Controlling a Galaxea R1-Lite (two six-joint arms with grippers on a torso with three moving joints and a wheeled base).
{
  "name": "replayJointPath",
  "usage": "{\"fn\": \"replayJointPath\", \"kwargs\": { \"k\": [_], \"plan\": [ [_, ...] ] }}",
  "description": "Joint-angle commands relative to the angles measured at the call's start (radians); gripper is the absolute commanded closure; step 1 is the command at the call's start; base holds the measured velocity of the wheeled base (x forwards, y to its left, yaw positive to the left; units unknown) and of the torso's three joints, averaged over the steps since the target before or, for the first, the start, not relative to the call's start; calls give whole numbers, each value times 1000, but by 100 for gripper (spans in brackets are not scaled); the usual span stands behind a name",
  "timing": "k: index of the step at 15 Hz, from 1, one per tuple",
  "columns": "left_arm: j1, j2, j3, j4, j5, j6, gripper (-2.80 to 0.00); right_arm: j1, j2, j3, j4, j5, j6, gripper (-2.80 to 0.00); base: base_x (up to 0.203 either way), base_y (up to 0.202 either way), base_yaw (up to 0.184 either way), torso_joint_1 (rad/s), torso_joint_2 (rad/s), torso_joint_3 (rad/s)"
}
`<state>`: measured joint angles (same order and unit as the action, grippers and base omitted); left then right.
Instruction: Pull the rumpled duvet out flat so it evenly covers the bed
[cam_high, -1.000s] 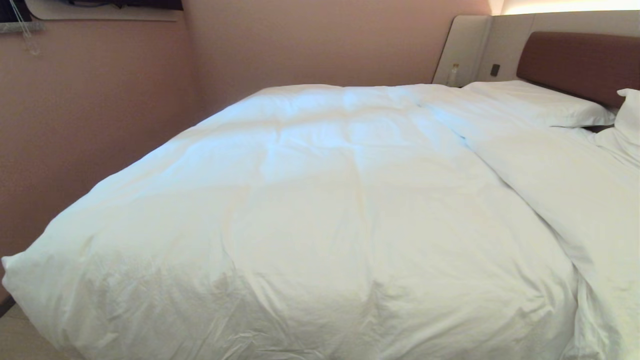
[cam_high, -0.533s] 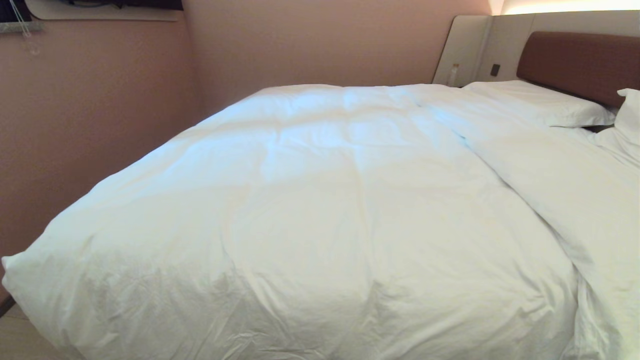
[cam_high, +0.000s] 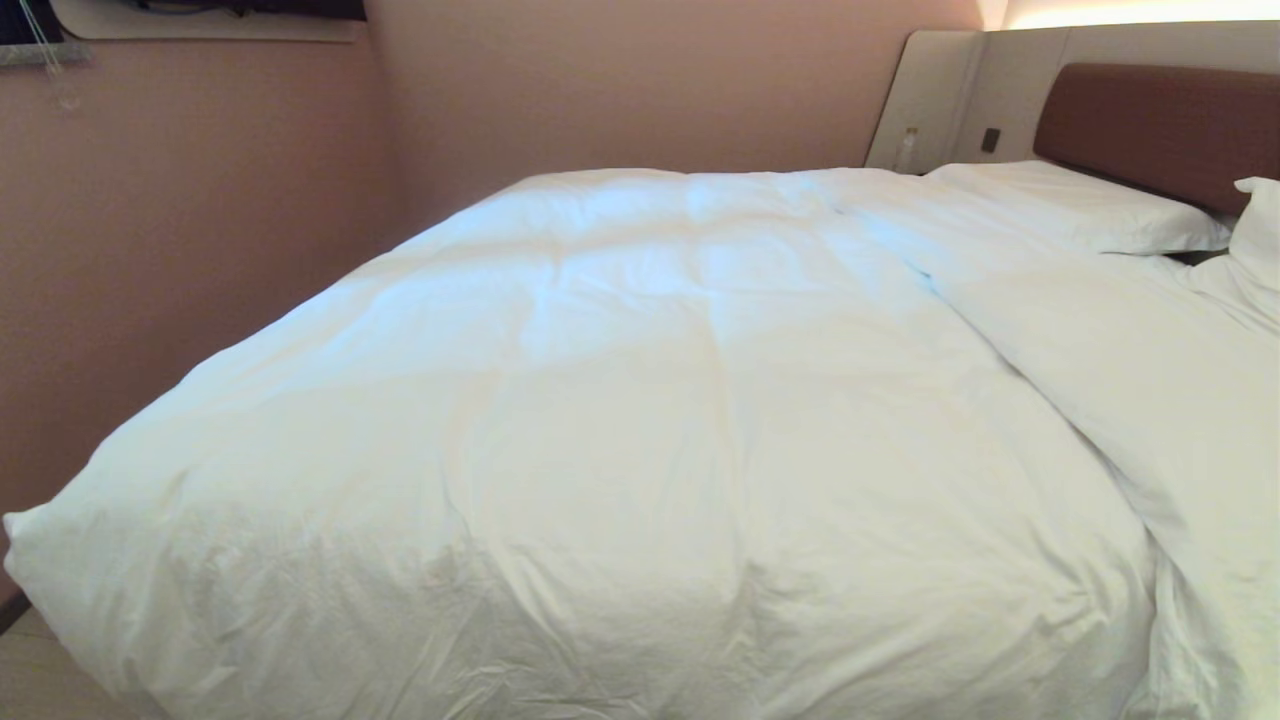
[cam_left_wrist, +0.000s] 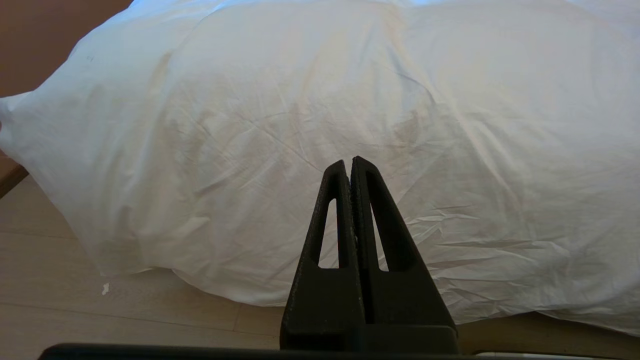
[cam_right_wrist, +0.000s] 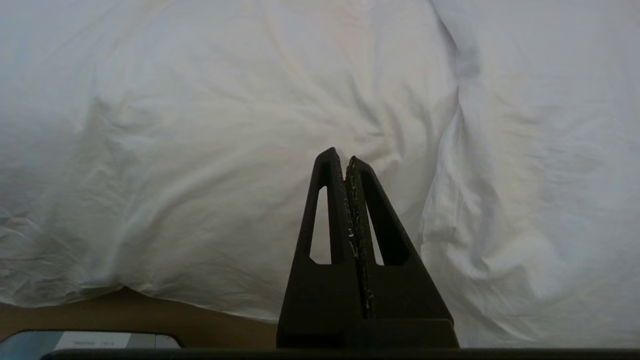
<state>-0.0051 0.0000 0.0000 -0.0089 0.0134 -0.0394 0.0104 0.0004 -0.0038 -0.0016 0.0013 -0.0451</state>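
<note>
The bed (cam_high: 1165, 125) fills most of the head view, its brown headboard at the far right under a lit strip, beige panels beside it. The duvet (cam_high: 640, 430) lies over nearly all of it, puffy and white, with faint quilt lines and fine creases toward the near edge. Its near edge hangs over the near side of the bed and, in the left wrist view, comes down to the pale wood floor (cam_left_wrist: 100, 320). At the right a long fold runs from the near edge across toward the far side of the bed, where one layer of the duvet overlaps another. A pink wall (cam_high: 200, 220) stands just beside the far side of the bed and turns a corner behind it. Two white pillows lie at the headboard: one pillow (cam_high: 1080, 205) flat, a second (cam_high: 1262, 225) partly cut off at the frame's edge.

The left gripper (cam_left_wrist: 350, 165) hangs before the duvet's hanging edge, its black fingers pressed together with nothing between them. The right gripper (cam_right_wrist: 345, 156) is likewise closed and empty, near the fold but apart from the cloth.
</note>
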Motion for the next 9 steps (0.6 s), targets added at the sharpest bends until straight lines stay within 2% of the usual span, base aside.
{"fn": "replayJointPath", "kwargs": {
  "k": [1, 3, 9],
  "plan": [
    [-1, 0, 0, 0, 0, -1, 0, 0, 0, 2, 8, 2, 4, 0, 0, 0, 0, 0, 0, 0],
    [1, 0, 0, 0, 0, -1, 0, 0, 0, 4, 2, -1, 44, 0, 0, 0, 0, 0, 0, 0],
    [1, 0, 0, 0, 0, -1, 0, 0, 0, 4, 2, -1, 44, 0, 0, 0, 0, 0, 0, 0]
  ]
}}
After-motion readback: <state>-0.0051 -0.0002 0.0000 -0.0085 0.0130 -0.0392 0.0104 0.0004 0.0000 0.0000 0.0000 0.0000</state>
